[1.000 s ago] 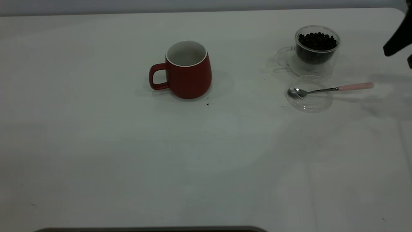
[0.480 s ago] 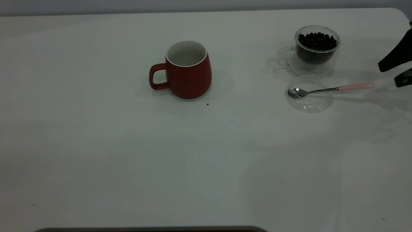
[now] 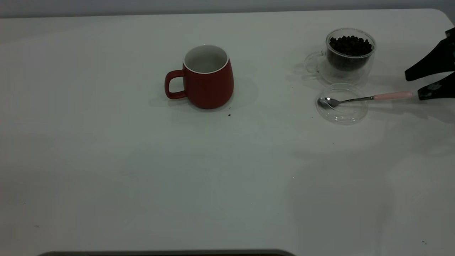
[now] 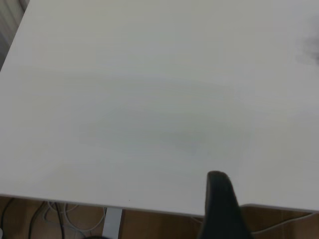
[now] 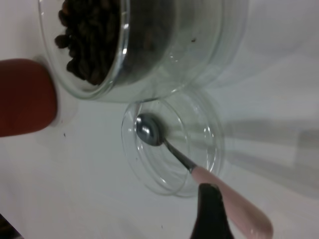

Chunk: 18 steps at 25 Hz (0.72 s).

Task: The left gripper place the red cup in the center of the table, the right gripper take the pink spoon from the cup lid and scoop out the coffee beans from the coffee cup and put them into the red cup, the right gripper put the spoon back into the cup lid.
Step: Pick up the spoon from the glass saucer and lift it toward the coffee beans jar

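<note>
Pink-handled, the pink spoon (image 3: 366, 98) lies with its bowl in the cup lid (image 3: 342, 103), just in front of the coffee cup (image 3: 349, 54) of coffee beans (image 3: 350, 44). Beyond the handle's end, the right tool (image 3: 415, 85) hangs open, holding nothing. Left of the lid, well apart, the red cup (image 3: 208, 76) stands mid-desk (image 3: 142, 160).

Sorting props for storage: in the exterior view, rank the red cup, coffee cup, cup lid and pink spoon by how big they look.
1. red cup
2. coffee cup
3. cup lid, nearly as wide as the coffee cup but shallow
4. pink spoon, longest yet slimmest; hard to rank against the lid
</note>
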Tool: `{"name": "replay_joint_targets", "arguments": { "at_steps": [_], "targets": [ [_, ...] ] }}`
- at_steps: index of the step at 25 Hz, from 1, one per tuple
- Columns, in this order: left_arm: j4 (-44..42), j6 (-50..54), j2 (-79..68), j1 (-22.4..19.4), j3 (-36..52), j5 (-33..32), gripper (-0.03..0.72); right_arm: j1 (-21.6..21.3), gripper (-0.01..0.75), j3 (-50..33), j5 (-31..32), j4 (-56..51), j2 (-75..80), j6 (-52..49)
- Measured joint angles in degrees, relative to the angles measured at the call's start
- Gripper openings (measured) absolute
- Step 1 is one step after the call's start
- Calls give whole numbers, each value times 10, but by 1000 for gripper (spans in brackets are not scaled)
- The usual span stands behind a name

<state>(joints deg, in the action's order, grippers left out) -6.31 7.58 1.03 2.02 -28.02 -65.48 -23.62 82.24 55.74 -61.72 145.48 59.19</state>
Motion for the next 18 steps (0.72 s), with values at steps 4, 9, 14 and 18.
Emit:
{"name": "replay_joint_targets", "arguments": {
  "at_steps": [4, 9, 14, 18],
  "targets": [
    [0, 0, 0, 0, 0, 0, 538, 0, 583, 2, 14, -15, 17, 15],
    [0, 0, 0, 0, 0, 0, 538, 0, 581, 2, 23, -23, 18, 21],
    [0, 0, 0, 0, 0, 0, 538, 0, 582, 2, 31, -23, 18, 22],
    [0, 0, 0, 0, 0, 0, 538, 2, 582, 2, 39, -24, 35, 22]
  ]
}}
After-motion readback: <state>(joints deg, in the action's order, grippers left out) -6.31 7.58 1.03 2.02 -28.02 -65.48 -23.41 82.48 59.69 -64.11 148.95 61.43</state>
